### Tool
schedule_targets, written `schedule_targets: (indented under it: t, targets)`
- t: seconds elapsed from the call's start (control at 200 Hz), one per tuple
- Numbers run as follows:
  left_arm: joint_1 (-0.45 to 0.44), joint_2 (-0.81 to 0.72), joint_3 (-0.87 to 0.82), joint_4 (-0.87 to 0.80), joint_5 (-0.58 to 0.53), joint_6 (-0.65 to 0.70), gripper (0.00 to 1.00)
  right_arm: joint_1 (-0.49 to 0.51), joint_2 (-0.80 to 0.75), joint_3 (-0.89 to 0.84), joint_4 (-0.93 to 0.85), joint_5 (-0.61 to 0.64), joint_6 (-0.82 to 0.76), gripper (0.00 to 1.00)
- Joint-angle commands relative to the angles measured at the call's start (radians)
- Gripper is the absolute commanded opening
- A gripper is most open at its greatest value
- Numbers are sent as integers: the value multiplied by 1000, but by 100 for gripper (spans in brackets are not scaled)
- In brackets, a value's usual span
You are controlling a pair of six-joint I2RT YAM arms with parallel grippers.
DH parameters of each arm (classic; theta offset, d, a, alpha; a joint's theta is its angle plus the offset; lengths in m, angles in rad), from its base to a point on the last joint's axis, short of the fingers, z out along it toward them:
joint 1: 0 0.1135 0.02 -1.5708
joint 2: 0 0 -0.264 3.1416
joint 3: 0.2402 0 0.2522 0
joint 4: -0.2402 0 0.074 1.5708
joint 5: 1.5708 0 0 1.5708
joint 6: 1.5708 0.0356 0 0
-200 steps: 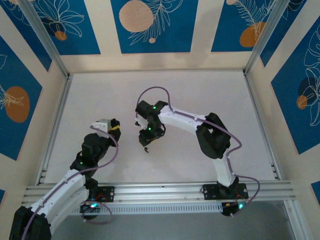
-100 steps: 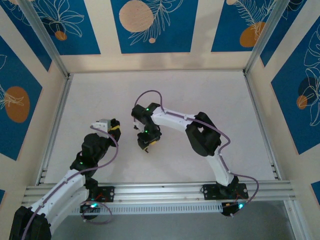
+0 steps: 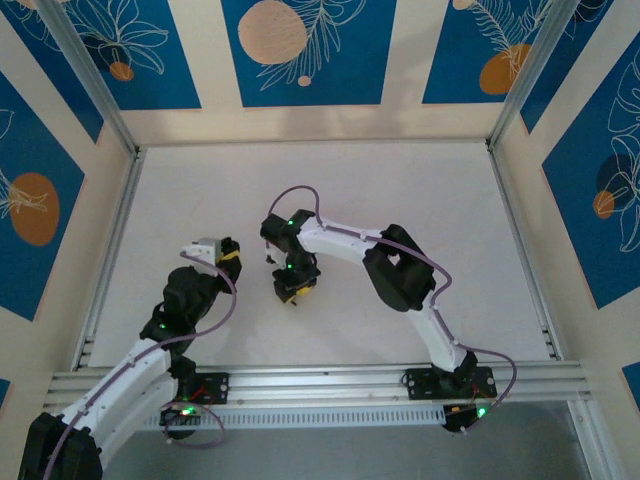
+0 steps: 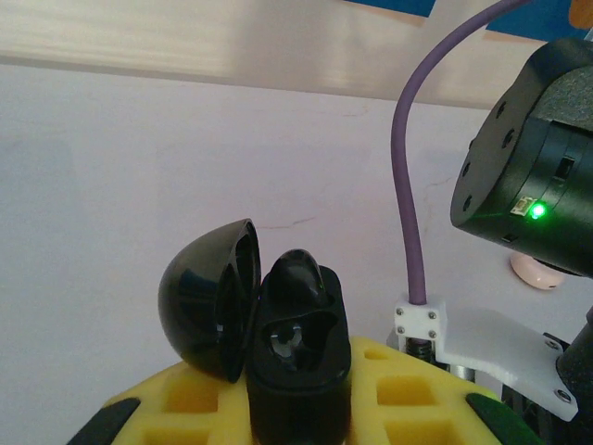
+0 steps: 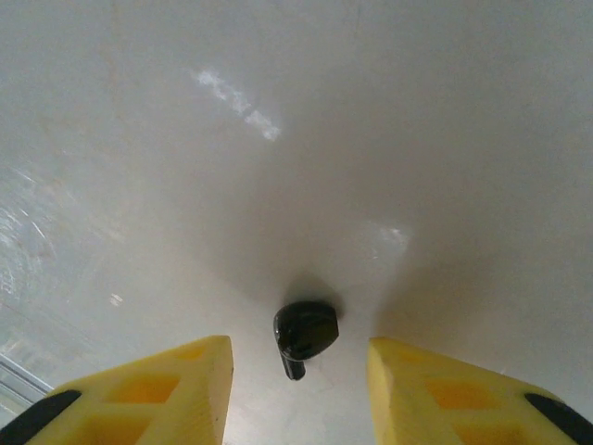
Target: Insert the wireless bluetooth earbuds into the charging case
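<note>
The charging case (image 4: 296, 362), black with its domed lid (image 4: 208, 297) swung open to the left, stands upright in my left gripper (image 4: 296, 403), whose yellow pads are shut on its body. A glossy black earbud (image 4: 301, 273) sits in the case's upper socket; the lower socket (image 4: 289, 341) is bare. Seen from above, the left gripper (image 3: 222, 256) is left of centre. Another black earbud (image 5: 306, 332) lies on the white table, stem toward me. My right gripper (image 5: 298, 371) hangs low over it, open, one yellow finger on each side with a gap to both. From above, the right gripper (image 3: 291, 288) covers that earbud.
The right arm's black wrist (image 4: 537, 185) with a green light and a purple cable (image 4: 408, 185) stands close to the right of the case. A small pale round piece (image 4: 537, 271) lies on the table under it. Aluminium rails (image 3: 320, 380) edge the table.
The right arm has moved down, bringing its gripper over the earbud on the table, and its jaws have narrowed a little. The left arm has not moved.
</note>
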Motion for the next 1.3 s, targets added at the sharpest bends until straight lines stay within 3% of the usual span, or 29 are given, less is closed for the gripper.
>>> schedule_targets:
  t: [0.0, 1.025, 1.295]
  targets:
    - [12, -13, 25, 0, 16, 10, 20, 9, 14, -4, 7, -40, 24, 40]
    - [12, -21, 20, 5, 33, 21, 20, 23, -15, -65, 76, 23, 76, 23]
    - [12, 47, 23, 101, 155, 11, 20, -1, -161, -186, 224, 16, 101, 21]
